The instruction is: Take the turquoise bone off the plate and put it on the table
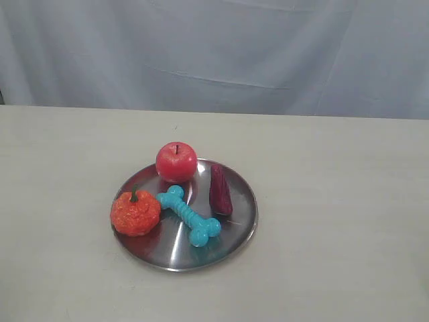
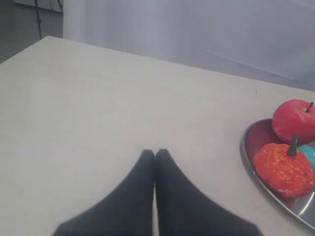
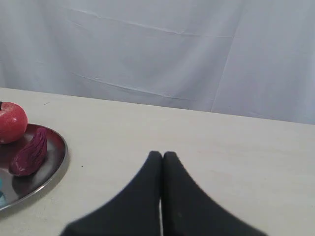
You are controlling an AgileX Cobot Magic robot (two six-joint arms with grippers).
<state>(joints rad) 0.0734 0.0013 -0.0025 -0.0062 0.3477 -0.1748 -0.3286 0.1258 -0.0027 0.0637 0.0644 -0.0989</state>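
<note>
Bone (image 1: 189, 215): lies slanted on the plate (image 1: 238, 231), between pumpkin (image 1: 135, 212) and purple toy (image 1: 220, 190), near the apple (image 1: 176, 162).
Left gripper (image 2: 155, 153): fingers pressed together, empty, over the table (image 1: 335, 201) beside the plate.
Right gripper (image 3: 162, 155): fingers pressed together, empty, over the table at the plate's other side.

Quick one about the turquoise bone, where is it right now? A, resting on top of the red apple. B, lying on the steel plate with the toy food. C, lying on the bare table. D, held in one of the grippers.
B: the turquoise bone lies flat on the plate between the orange pumpkin and the dark purple piece, while the left gripper and right gripper are shut, holding nothing.
</note>
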